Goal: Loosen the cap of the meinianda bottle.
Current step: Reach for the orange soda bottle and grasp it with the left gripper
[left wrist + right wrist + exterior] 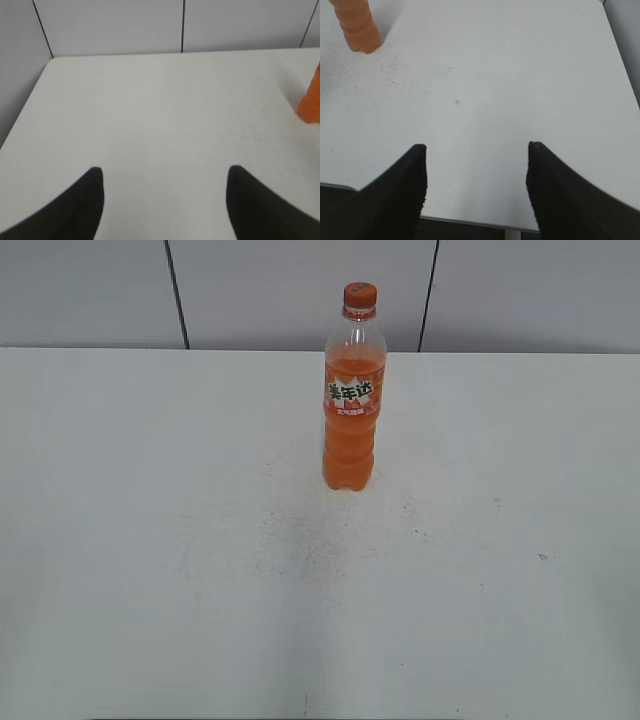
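Bottle (350, 410) upright, far centre of table (150, 540), cap (359, 295) on. Left gripper (165, 200) and right gripper (476, 175) both spread wide, empty, well apart from bottle (neither in exterior view). Judgement: one clamps body, other twists cap squarely.

Tall clear plastic bottle of orange drink (351, 400) stands upright, far centre of tabletop; orange label, white-and-green characters. Small round orange screw cap (359, 294) seated on neck, dark mark on top.
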`<state>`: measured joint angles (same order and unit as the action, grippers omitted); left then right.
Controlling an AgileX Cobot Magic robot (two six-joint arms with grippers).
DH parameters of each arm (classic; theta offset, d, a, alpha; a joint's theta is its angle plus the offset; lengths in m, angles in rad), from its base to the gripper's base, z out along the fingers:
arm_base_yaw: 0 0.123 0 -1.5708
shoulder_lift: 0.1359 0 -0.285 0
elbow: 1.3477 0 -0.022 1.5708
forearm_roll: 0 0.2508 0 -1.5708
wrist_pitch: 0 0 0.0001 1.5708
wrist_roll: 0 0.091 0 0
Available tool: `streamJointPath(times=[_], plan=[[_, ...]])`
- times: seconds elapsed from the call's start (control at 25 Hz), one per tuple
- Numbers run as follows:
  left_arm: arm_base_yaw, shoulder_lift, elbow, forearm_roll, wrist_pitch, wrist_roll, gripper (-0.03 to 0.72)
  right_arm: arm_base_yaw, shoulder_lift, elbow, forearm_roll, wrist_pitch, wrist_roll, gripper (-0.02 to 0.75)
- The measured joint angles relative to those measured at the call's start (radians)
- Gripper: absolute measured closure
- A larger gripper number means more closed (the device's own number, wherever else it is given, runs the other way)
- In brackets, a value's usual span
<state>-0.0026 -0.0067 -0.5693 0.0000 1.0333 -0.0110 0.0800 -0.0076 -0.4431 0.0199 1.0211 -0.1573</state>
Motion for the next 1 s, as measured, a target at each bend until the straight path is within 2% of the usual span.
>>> streamJointPath(times=[0.16,0.32,0.64,0.84,1.0], plan=[[0.0,0.036,-0.041,-0.006,-0.083,0.0,0.218,0.0,0.0,0.0,0.0,0.0,0.0,0.265],[0.0,0.189,-0.096,-0.006,-0.235,0.001,0.218,0.0,0.0,0.0,0.0,0.0,0.0,0.265],[0.0,0.586,-0.098,-0.005,-0.67,0.023,0.218,0.0,0.0,0.0,0.0,0.0,0.0,0.265],[-0.005,0.85,-0.043,-0.006,-1.011,0.037,0.218,0.0,0.0,0.0,0.0,0.0,0.0,0.265],[-0.06,1.028,0.041,-0.012,-1.264,0.037,0.218,0.0,0.0,0.0,0.0,0.0,0.0,0.265]])
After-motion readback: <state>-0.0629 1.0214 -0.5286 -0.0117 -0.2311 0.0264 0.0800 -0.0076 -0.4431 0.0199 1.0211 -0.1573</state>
